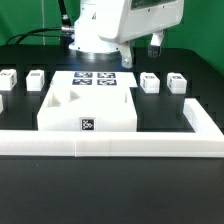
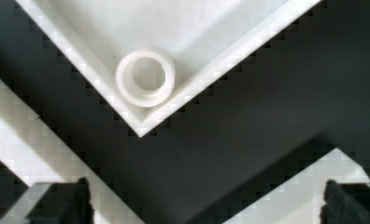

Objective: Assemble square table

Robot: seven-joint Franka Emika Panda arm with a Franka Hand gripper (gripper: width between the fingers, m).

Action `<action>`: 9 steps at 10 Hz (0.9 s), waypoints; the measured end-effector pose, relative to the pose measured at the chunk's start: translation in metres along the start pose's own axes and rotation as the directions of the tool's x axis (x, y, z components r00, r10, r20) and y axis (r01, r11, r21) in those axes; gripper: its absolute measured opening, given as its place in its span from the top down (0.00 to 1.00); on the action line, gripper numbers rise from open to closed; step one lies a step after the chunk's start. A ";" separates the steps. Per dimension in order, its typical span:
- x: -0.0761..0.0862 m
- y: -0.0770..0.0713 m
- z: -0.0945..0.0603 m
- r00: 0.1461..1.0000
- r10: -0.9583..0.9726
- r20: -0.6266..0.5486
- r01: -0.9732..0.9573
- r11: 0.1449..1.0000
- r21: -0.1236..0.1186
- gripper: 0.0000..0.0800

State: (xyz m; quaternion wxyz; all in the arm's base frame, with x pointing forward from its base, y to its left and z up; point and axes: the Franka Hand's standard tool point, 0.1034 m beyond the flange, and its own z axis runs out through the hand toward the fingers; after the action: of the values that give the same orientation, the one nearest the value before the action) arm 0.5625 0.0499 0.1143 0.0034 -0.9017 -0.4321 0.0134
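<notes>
The square table's top [image 1: 90,104] is a thick white slab lying flat in the middle of the black table, with a black-white tag [image 1: 88,124] on its near edge. Short white tagged legs lie apart from it: two toward the exterior view's left [image 1: 36,77] [image 1: 10,76] and two toward its right [image 1: 150,82] [image 1: 178,81]. My gripper [image 1: 150,45] hangs above the front right, near the white wall's corner, touching nothing. In the wrist view one corner of the slab [image 2: 200,40] shows with a round hole [image 2: 145,77]. The gripper [image 2: 203,205] is open, with dark table and parts of the white wall between its fingers [image 2: 57,205].
The marker board [image 1: 97,80] lies flat behind the slab under the arm's base. A long low white wall [image 1: 110,146] runs along the front and turns back on the exterior view's right [image 1: 200,115]. The wall's other end shows at the left edge.
</notes>
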 end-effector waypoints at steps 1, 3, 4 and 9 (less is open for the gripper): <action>0.000 0.000 0.000 1.000 0.000 0.000 0.000 1.000 0.000 0.19; 0.000 0.000 0.000 1.000 0.000 0.000 0.000 1.000 0.000 0.19; 0.000 0.000 0.000 1.000 0.000 0.000 0.000 1.000 0.000 0.19; 0.000 0.000 0.000 1.000 0.000 0.000 0.000 1.000 0.000 0.19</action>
State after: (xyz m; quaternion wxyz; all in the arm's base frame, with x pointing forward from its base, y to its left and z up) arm 0.5625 0.0498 0.1142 0.0034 -0.9017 -0.4321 0.0134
